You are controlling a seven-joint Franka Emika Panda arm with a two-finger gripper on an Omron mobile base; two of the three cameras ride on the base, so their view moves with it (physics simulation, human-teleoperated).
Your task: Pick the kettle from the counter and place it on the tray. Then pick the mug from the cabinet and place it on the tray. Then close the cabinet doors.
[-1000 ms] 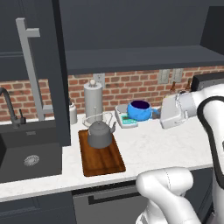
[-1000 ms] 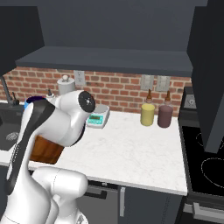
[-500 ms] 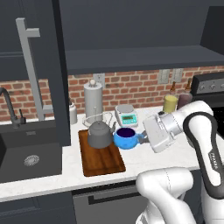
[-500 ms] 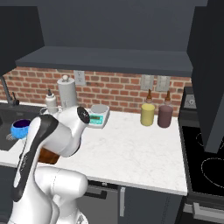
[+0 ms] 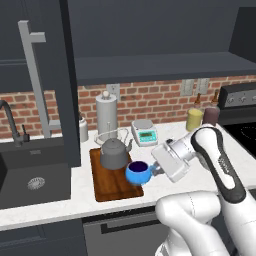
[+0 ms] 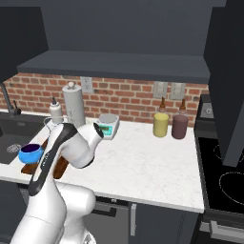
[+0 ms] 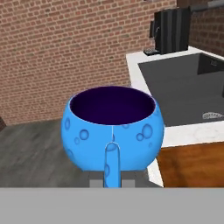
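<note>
The gripper (image 5: 152, 171) is clamped on the handle of the blue mug (image 5: 137, 173). The mug hangs upright over the tray (image 5: 111, 187), beside the kettle (image 5: 114, 154).

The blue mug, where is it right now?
The mug is held in the claw at the tray's right edge, just right of and in front of the kettle, seen from the left base view.

Paper-towel roll (image 5: 106, 114) upright by brick wall — scale (image 5: 144, 132) beside it, sink (image 5: 30, 172) left.
</note>
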